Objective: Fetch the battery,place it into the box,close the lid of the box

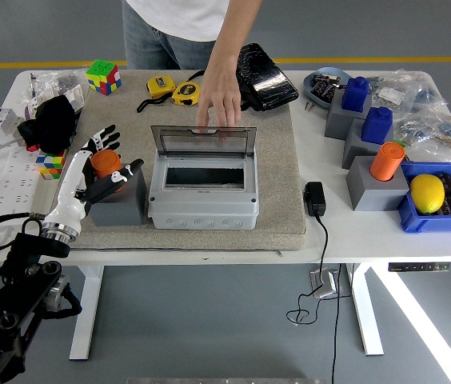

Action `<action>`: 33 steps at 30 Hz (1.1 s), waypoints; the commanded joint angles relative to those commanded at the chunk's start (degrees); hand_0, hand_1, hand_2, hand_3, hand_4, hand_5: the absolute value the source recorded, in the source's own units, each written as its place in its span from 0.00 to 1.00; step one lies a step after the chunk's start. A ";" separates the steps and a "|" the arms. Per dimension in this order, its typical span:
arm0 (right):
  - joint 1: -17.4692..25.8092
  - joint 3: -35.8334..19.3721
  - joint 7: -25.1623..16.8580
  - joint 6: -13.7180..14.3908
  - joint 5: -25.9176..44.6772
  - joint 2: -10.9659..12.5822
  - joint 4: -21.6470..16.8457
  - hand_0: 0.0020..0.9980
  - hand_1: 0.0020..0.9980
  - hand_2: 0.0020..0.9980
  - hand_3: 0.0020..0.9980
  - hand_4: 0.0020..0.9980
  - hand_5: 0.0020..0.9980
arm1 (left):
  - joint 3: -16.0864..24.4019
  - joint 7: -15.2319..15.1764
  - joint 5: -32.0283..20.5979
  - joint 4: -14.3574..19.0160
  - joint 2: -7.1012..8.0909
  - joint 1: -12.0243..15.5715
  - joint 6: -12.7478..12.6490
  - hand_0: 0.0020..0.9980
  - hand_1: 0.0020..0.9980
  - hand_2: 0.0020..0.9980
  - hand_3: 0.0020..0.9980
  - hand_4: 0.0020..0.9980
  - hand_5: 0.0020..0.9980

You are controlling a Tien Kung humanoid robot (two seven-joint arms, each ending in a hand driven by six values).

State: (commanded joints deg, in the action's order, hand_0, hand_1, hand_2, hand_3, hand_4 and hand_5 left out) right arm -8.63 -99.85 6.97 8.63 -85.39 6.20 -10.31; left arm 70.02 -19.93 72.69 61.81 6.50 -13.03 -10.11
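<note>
An orange battery (105, 163) stands upright in a grey holder (117, 202) at the left of the mat. My left hand (104, 160) is open, its fingers spread behind the battery and its thumb in front, close around it. The grey box (201, 202) sits mid-mat with its clear lid (202, 141) standing open. A person's hand (218, 102) reaches from the far side and touches the lid's top edge. A second orange battery (386, 160) stands in a grey holder at the right. My right arm is out of view.
Two blue blocks (366, 108) on grey holders, a blue bin (417, 216) with a lemon (427, 192), a power adapter (315, 198), a black pouch (259, 76), tape measures (173, 90), a Rubik's cube (103, 77) and a power strip (5, 172) lie around the mat.
</note>
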 joint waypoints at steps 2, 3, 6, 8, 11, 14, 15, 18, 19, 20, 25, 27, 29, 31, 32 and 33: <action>0.02 -0.04 0.01 0.00 -0.04 -0.01 0.00 0.85 0.84 0.80 0.82 1.00 1.00 | -0.10 0.04 0.19 -0.13 0.02 -0.04 -0.15 0.78 0.88 0.87 0.88 1.00 0.39; 0.04 -0.05 0.02 0.00 -0.07 -0.02 0.00 0.85 0.84 0.80 0.82 1.00 1.00 | -0.15 0.03 0.19 -0.23 0.01 -0.05 -0.22 0.78 0.88 0.87 0.88 1.00 0.39; 0.07 -0.14 0.02 0.00 -0.15 -0.03 0.00 0.85 0.84 0.80 0.82 1.00 1.00 | -0.28 0.00 0.20 -0.31 -0.02 -0.03 -0.43 0.76 0.87 0.84 0.85 1.00 0.38; 0.05 -0.11 0.00 0.01 -0.12 -0.02 0.00 0.85 0.84 0.80 0.82 1.00 1.00 | -0.37 -0.03 0.17 -0.30 -0.04 -0.03 -0.60 0.76 0.87 0.84 0.85 1.00 0.38; -0.06 -0.07 -0.03 0.04 -0.07 0.02 0.00 0.85 0.84 0.80 0.82 1.00 1.00 | -0.41 0.02 0.32 -0.32 -0.12 -0.13 -0.83 0.76 0.87 0.84 0.85 1.00 0.38; -0.08 -0.13 -0.05 0.04 -0.11 0.02 0.00 0.85 0.84 0.80 0.82 1.00 1.00 | -0.42 0.05 0.50 -0.26 -0.16 -0.16 -1.05 0.69 0.80 0.76 0.79 1.00 0.37; -0.06 -0.20 -0.04 0.05 -0.18 0.01 0.00 0.85 0.84 0.80 0.82 1.00 1.00 | -0.43 0.11 0.70 -0.26 -0.17 -0.15 -1.11 0.69 0.80 0.76 0.79 1.00 0.37; -0.04 -0.22 -0.05 0.06 -0.12 0.01 0.00 0.85 0.84 0.80 0.82 1.00 1.00 | -0.47 0.21 1.20 -0.22 -0.18 -0.09 -1.53 0.66 0.77 0.73 0.76 1.00 0.23; -0.02 -0.26 -0.04 0.07 -0.18 0.01 0.00 0.85 0.84 0.80 0.82 1.00 1.00 | -0.47 0.23 1.29 -0.18 -0.19 -0.03 -1.65 0.66 0.77 0.73 0.76 1.00 0.23; -0.01 -0.31 -0.03 0.08 -0.23 0.01 0.00 0.85 0.84 0.80 0.82 1.00 1.00 | -0.47 0.26 1.39 -0.16 -0.19 -0.01 -1.75 0.66 0.77 0.73 0.76 1.00 0.23; -0.03 -0.25 -0.07 0.09 -0.19 0.07 0.00 0.85 0.84 0.80 0.82 1.00 1.00 | -0.44 0.63 2.19 -0.03 -0.16 -0.02 -2.36 0.63 0.73 0.71 0.75 1.00 0.11; -0.06 -0.19 -0.08 0.09 -0.17 0.08 0.00 0.85 0.84 0.80 0.82 1.00 1.00 | -0.39 0.74 2.52 -0.03 -0.19 -0.01 -2.60 0.63 0.73 0.71 0.75 1.00 0.11; -0.06 -0.28 -0.09 0.10 -0.23 0.06 0.00 0.85 0.84 0.80 0.82 1.00 1.00 | -0.42 0.83 2.77 -0.02 -0.21 0.03 -2.67 0.63 0.73 0.71 0.75 1.00 0.11; -0.02 -0.30 -0.07 0.10 -0.26 0.06 0.00 0.85 0.84 0.80 0.82 1.00 1.00 | -0.46 0.93 3.06 -0.02 -0.23 0.05 -2.95 0.63 0.72 0.71 0.74 1.00 0.05; 0.00 -0.33 -0.06 0.09 -0.28 0.06 0.00 0.85 0.84 0.80 0.82 1.00 1.00 | -0.46 0.93 3.02 -0.02 -0.24 0.05 -3.04 0.63 0.72 0.71 0.74 1.00 0.05; 0.01 -0.33 -0.06 0.09 -0.27 0.06 0.00 0.85 0.84 0.80 0.82 1.00 1.00 | -0.48 0.86 2.85 -0.01 -0.24 0.05 -3.16 0.63 0.72 0.71 0.74 1.00 0.05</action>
State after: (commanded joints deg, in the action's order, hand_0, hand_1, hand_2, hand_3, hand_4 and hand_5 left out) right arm -8.63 -100.18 6.91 8.72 -85.66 6.27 -10.31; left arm 69.54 -19.06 75.55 61.80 6.26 -12.98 -13.27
